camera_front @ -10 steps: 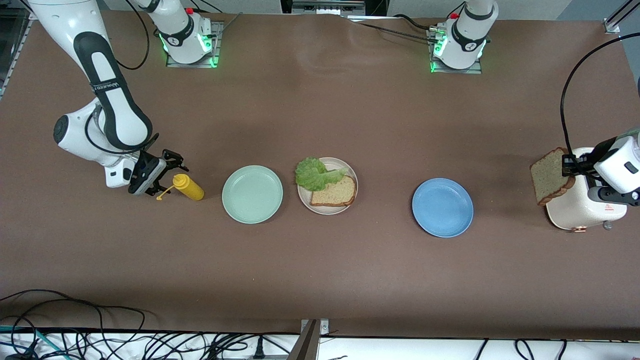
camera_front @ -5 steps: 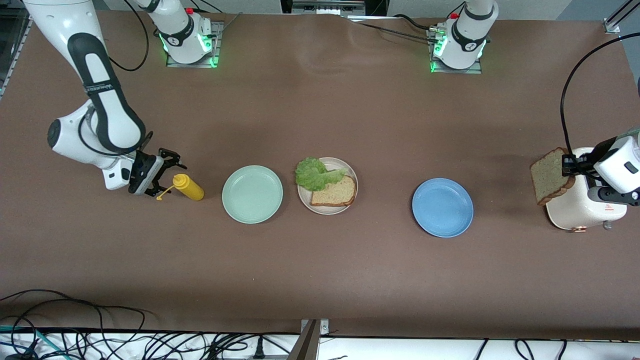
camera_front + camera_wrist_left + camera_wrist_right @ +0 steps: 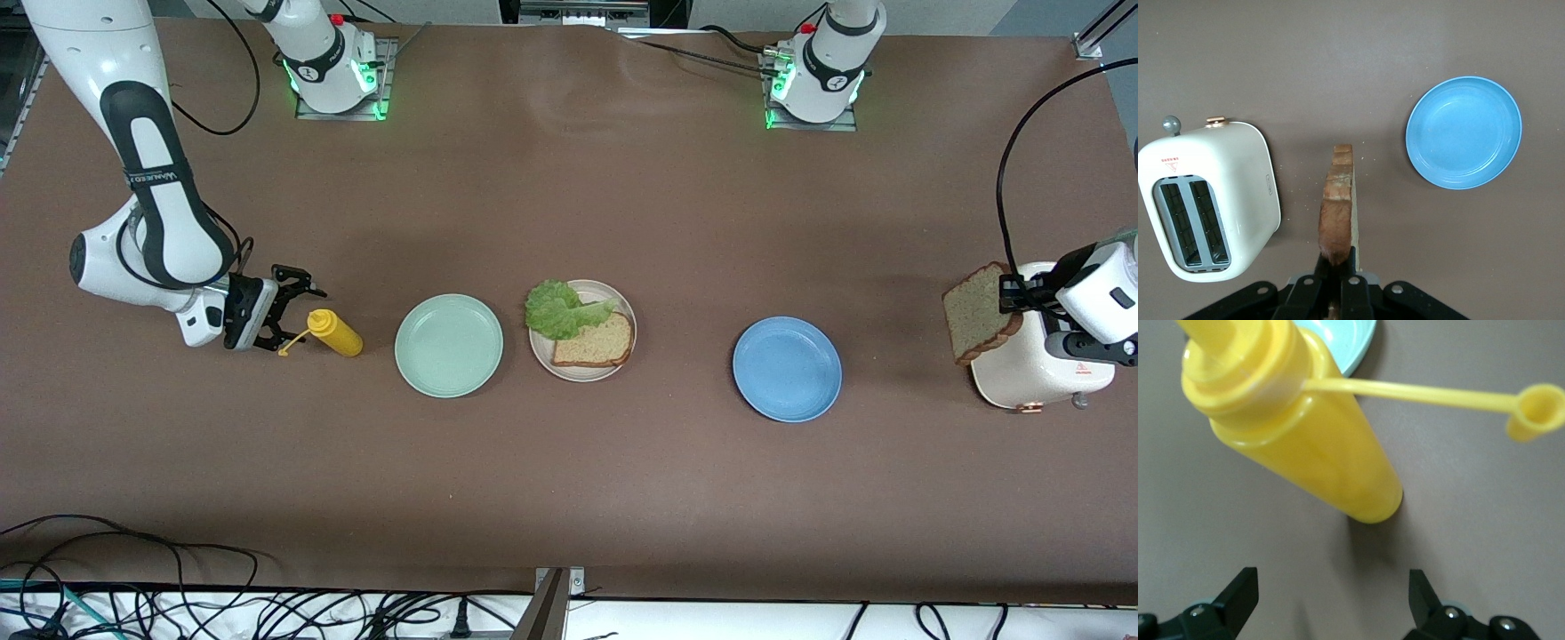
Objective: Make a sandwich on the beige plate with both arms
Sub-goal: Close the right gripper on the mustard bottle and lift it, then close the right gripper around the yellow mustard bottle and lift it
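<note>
Bench (image 3: 569, 498) first, then toaster (image 3: 1031, 373) — over it your left end effector (image 3: 1009, 295) stays clenched on the top bread slice (image 3: 978, 311). Beige plate (image 3: 622, 307) holds bread and lettuce (image 3: 556, 309). Right end effector (image 3: 286, 311), spread, is right beside the mustard bottle (image 3: 335, 332) — capping comes next.

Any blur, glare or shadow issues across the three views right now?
Front view: sharp and evenly lit, green LED glow at both arm bases, soft shadows. Left wrist view: crisp; bread slice seen edge-on, toaster and blue plate clear. Right wrist view: yellow bottle too close, soft and blurred.
</note>
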Controlling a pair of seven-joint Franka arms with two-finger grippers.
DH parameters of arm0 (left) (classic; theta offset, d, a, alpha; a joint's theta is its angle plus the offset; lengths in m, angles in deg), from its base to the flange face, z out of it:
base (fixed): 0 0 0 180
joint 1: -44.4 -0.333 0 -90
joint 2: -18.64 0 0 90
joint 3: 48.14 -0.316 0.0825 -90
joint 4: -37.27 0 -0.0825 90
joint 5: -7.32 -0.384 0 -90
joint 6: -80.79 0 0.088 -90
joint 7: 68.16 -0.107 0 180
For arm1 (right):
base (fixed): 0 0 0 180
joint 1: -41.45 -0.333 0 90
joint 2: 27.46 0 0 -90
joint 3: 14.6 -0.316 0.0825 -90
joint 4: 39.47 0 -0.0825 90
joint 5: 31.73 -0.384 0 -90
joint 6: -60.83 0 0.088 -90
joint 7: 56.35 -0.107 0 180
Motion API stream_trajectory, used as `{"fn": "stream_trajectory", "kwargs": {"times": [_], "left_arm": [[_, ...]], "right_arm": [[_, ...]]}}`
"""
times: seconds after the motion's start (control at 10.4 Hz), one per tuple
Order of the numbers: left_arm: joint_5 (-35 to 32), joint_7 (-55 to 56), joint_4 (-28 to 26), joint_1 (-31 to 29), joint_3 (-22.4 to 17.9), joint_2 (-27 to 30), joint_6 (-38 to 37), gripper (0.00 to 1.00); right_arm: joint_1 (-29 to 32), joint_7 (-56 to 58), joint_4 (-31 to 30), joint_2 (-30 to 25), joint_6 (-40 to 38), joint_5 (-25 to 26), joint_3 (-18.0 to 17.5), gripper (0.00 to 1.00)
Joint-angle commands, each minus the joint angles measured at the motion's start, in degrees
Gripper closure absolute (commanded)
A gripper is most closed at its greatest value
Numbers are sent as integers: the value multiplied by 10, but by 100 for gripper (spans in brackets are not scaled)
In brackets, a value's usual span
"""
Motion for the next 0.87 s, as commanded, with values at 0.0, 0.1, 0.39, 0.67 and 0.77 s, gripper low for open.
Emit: {"fn": "stream_trajectory", "kwargs": {"times": [0.0, 0.1, 0.39, 0.67, 0.77], "left_arm": [[11, -1, 8, 1, -3, 4, -11, 100], [9, -1, 7, 1, -3, 4, -11, 100], [7, -1, 8, 1, -3, 4, -10, 100], [7, -2, 8, 1, -3, 4, -11, 100], [7, -2, 8, 1, -3, 4, -11, 100]], "right_arm": [[8, 33, 21, 12, -20, -18, 1, 0], [9, 37, 25, 13, -21, -18, 1, 0], [15, 55, 46, 26, -50, -32, 2, 0], [20, 113, 51, 36, -75, -77, 5, 0], [21, 125, 52, 36, -77, -79, 5, 0]]}}
